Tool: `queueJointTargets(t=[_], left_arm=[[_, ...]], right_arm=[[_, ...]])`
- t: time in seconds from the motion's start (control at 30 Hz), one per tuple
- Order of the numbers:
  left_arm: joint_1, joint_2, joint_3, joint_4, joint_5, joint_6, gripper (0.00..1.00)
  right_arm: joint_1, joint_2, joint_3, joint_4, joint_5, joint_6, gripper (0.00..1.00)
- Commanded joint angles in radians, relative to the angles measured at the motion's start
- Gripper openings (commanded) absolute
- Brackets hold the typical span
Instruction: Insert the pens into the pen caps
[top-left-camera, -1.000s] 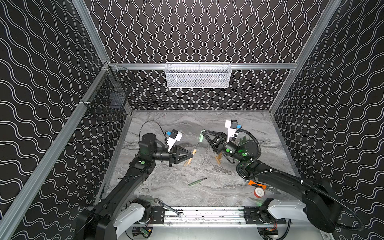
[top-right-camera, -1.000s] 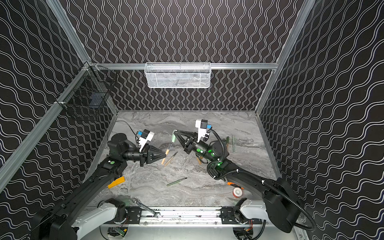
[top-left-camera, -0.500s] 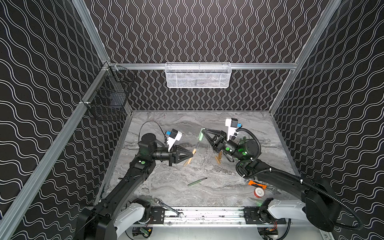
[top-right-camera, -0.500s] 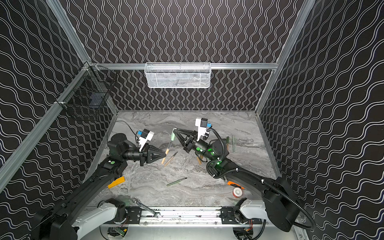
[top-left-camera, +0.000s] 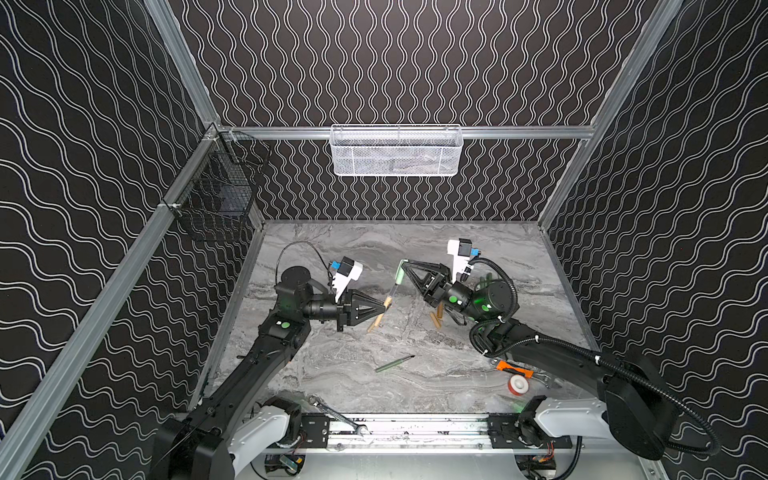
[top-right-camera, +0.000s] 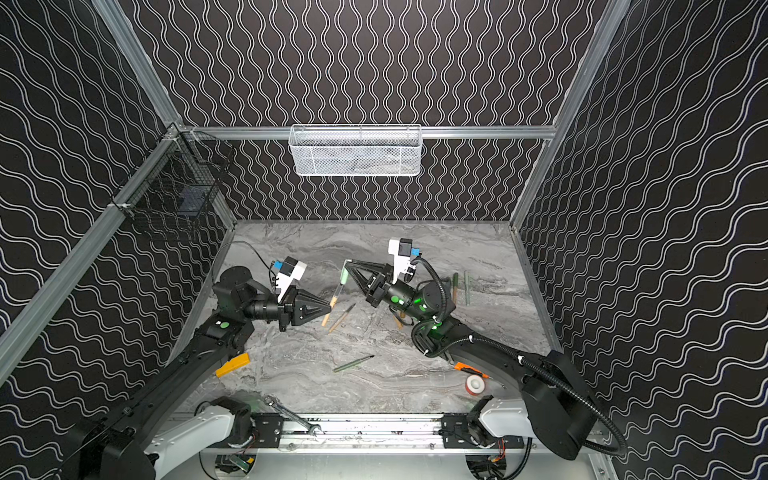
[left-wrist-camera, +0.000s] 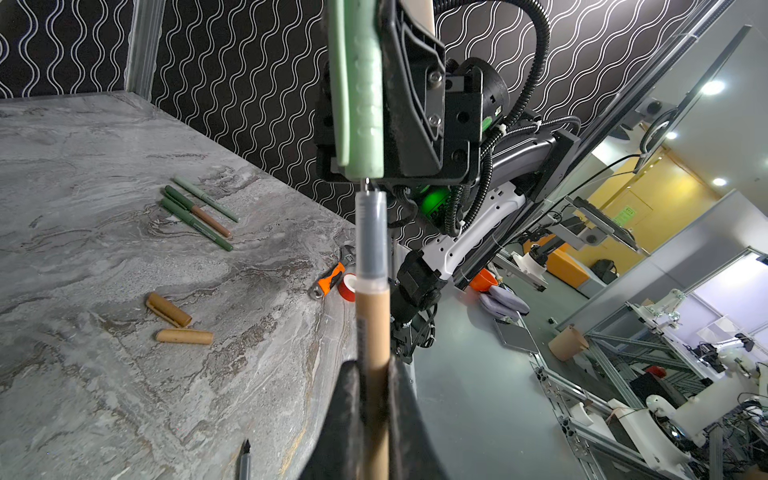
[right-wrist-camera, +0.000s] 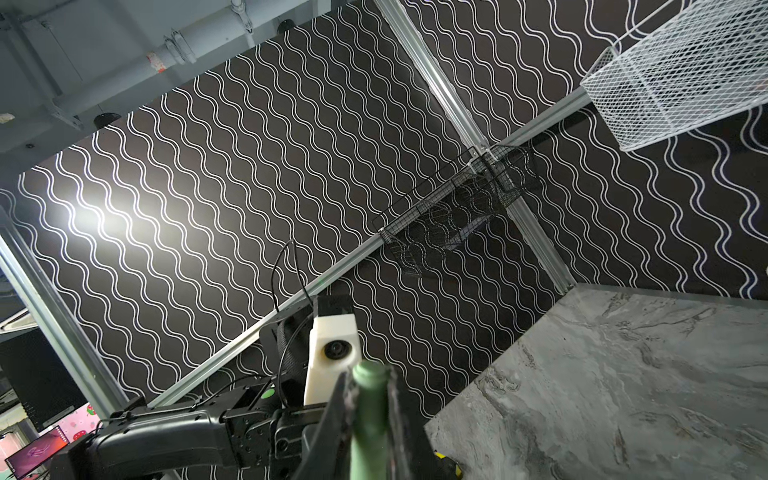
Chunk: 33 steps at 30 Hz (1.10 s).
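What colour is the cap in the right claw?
Pale green cap; best in left wrist view.

The tan pen (left-wrist-camera: 374, 332) between my left fingers (left-wrist-camera: 343, 424) is looking matt, perhaps kraft paper, its neck showing smoky translucent plastic. The pale green cap (left-wrist-camera: 361, 104) is looking like matt plastic. The tabletop (left-wrist-camera: 83, 145) is showing smooth, marble-veined grey, faintly sheened.

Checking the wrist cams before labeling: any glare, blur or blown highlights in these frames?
Right wrist view: glare patch on the patterned wall; the green cap close to the lens is out of focus. Left wrist view: tan pen sharp, ceiling lights beyond the cell blown out. Both top views: evenly lit, sharp.
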Motion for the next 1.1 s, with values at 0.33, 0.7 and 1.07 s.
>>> queueJointTargets(t=[0.33,0.7,1.07], left_arm=[[0.014,0.000,-0.007,0.070,-0.001,-0.027,0.00],[0.027,-0.004,-0.018,0.121,-0.003,-0.063,0.00],[0.038,0.001,-0.053,0.329,-0.031,-0.197,0.00]], right_arm=[[0.036,0.007,-0.023,0.073,0.020,0.017,0.15],[0.083,0.021,-0.029,0.073,0.034,-0.039,0.15],[0.127,0.002,-0.079,0.040,0.069,-0.119,0.15]])
